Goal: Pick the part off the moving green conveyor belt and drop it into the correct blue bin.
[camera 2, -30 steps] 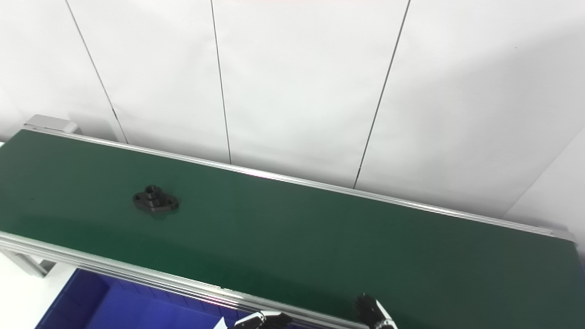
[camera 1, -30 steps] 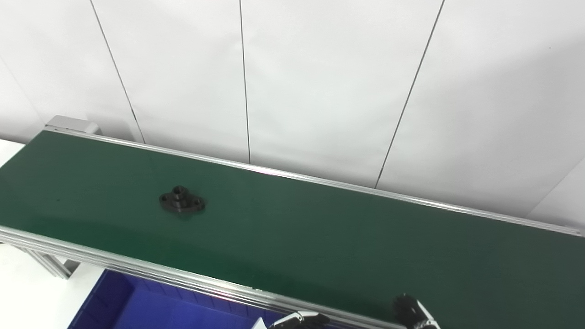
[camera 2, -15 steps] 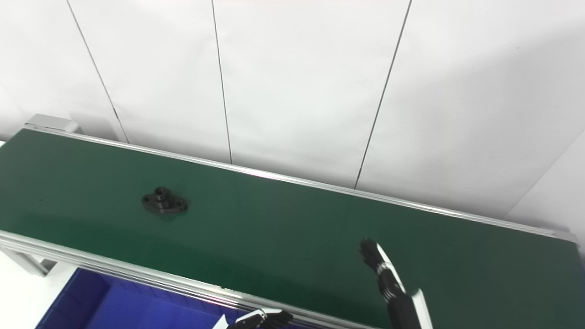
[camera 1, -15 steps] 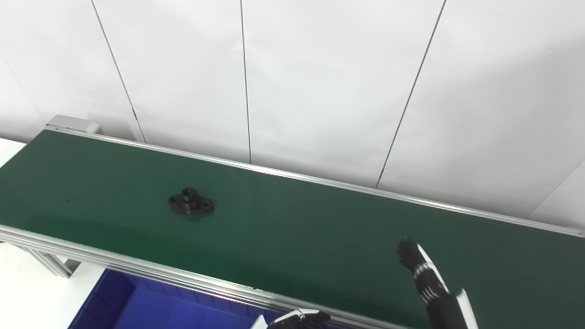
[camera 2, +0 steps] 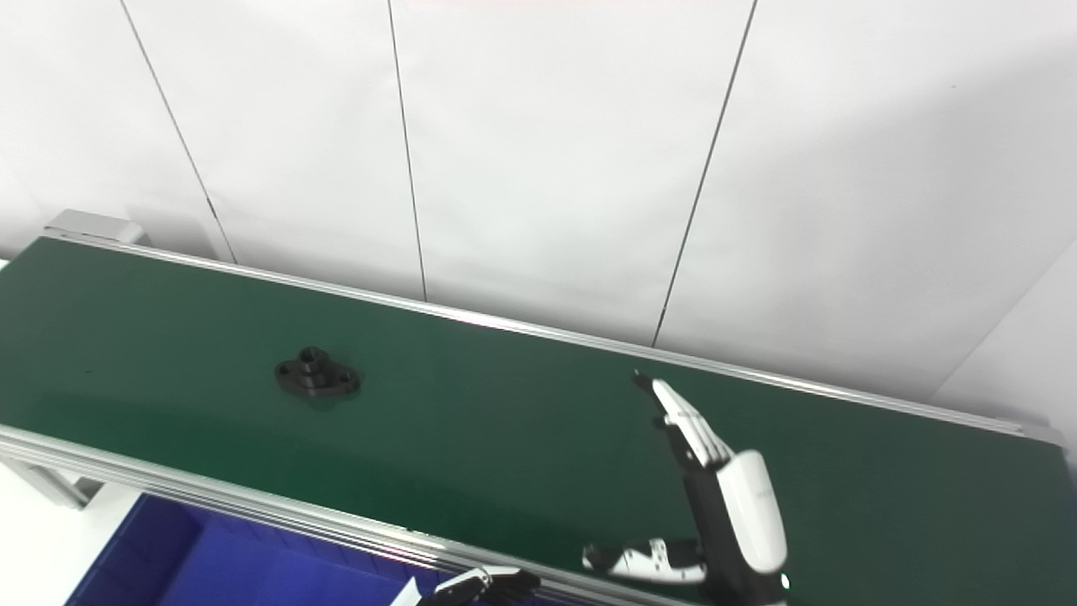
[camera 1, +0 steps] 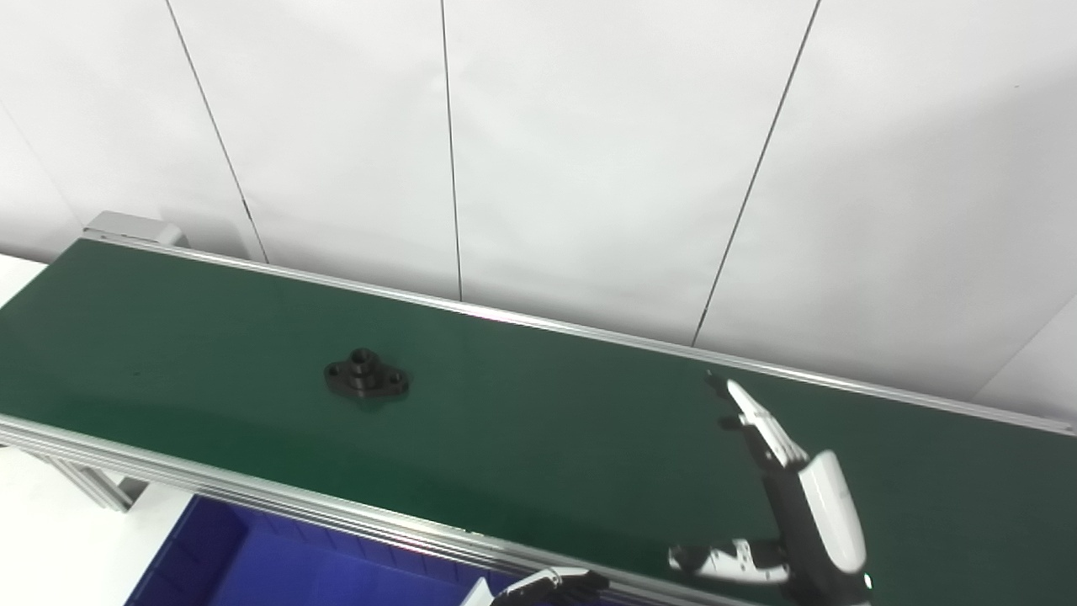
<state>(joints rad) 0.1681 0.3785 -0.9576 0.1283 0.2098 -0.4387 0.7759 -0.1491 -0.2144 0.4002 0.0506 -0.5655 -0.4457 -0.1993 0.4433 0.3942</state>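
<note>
The right hand holds nothing, fingers spread wide. The black part sits well apart; the belt could carry it past.

The green conveyor belt in front of me runs diagonally across the frame, from the upper left down toward the lower right. Silver aluminium rails border its near and far edges, and a metal end block caps it at the upper left. One item lies directly on the belt surface: a black flanged part, left of centre, midway between the two rails.
</note>
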